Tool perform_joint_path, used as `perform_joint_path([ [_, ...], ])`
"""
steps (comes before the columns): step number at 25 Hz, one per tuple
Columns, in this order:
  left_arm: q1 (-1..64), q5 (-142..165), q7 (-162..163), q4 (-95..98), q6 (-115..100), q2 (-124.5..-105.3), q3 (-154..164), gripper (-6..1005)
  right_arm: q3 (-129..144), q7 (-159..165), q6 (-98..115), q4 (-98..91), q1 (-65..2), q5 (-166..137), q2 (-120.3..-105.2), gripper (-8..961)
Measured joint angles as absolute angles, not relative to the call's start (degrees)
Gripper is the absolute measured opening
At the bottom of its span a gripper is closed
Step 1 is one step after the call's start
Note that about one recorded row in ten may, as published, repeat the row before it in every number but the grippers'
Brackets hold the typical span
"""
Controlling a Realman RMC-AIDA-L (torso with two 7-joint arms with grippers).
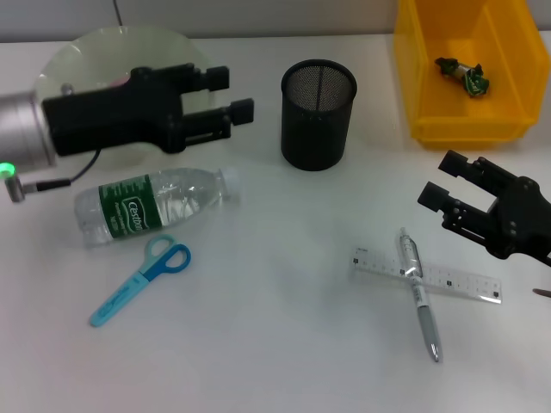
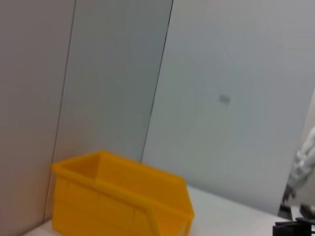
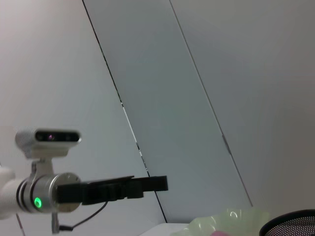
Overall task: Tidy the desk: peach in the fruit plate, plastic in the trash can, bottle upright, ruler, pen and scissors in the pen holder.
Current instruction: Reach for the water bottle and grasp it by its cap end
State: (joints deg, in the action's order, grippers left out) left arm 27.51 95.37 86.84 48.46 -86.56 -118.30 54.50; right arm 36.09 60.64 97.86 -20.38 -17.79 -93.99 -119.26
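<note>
While both arms hang above the white table (image 1: 284,344), the items lie as follows.

Left gripper (image 1: 239,95): over the right edge of the fruit plate, fingers spread apart, nothing between them. It shows side-on in the right wrist view (image 3: 147,186).
Right gripper (image 1: 439,181): above the table's right side, just beside the ruler's far end; fingers parted and empty.
Fruit plate (image 1: 77,52): pale green, far left, largely covered by the left arm. A small pink patch shows at the arm's upper edge; whether it is the peach cannot be told.
Bottle (image 1: 151,206): clear plastic with a green label, lying on its side in front of the plate, cap pointing right.
Scissors (image 1: 142,280): blue handles, flat on the table just in front of the bottle, blades pointing to the near left.
Pen holder (image 1: 318,112): black mesh cup, upright, centre rear; contents not discernible.
Ruler (image 1: 426,275): clear, flat on the table, right of centre.
Pen (image 1: 417,292): silver, lying across the ruler, touching it.
Trash can (image 1: 465,112): yellow bin, far right corner; also seen in the left wrist view (image 2: 118,206).
Plastic (image 1: 463,74): crumpled green-and-white scrap inside the bin.
</note>
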Motion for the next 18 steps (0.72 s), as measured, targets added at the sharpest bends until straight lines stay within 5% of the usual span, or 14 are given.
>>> perform_joint_path([
  [18,39.42,131.97,119.86,67.13,-79.27,-118.84,74.78,646,36.03,59.98,96.58,-17.16,-18.21,-93.78,-119.42,741],
])
